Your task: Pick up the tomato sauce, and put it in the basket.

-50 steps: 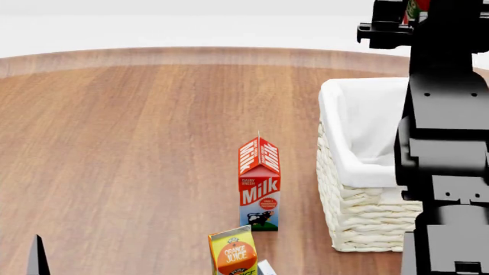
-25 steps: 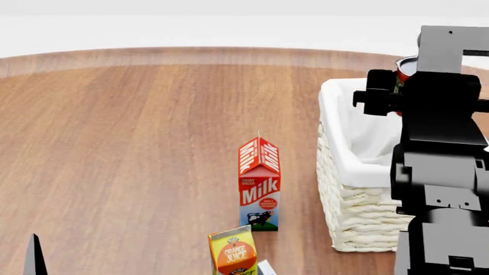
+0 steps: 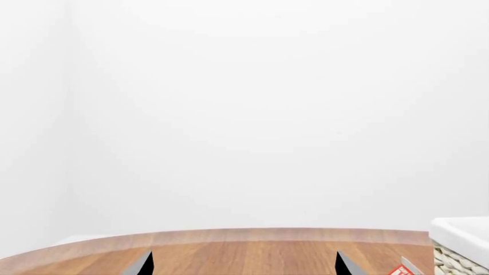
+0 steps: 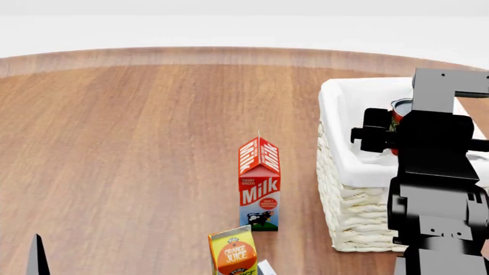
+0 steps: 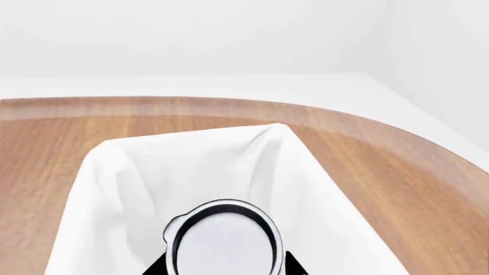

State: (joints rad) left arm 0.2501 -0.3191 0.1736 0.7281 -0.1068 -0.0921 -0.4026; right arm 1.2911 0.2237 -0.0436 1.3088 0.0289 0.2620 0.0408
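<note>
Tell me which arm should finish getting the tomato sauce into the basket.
The right. Its gripper already holds the tomato sauce above the basket's white lining, so it likely needs only to lower and release. The left gripper is low over the table, away from the basket, holding nothing.

**Round wooden table with 1 basket and 2 cartons in sight**

The table point(image 4: 137, 149) is brown wood with lengthwise grain and a curved far edge, beyond which a pale floor shows. In the head view, 3 things clearly stand directly on it. The cream wicker basket point(image 4: 359, 217) with its white cloth lining sits at about 3 o'clock. The red, white and blue milk carton point(image 4: 260, 184) stands upright near centre, just beside the basket's wall but apart from it. The orange juice carton point(image 4: 233, 252) stands at 6 o'clock, close to the milk and cut off by the frame's lower edge. A small pale object touches the juice carton's right side; too little shows to name it.
</note>
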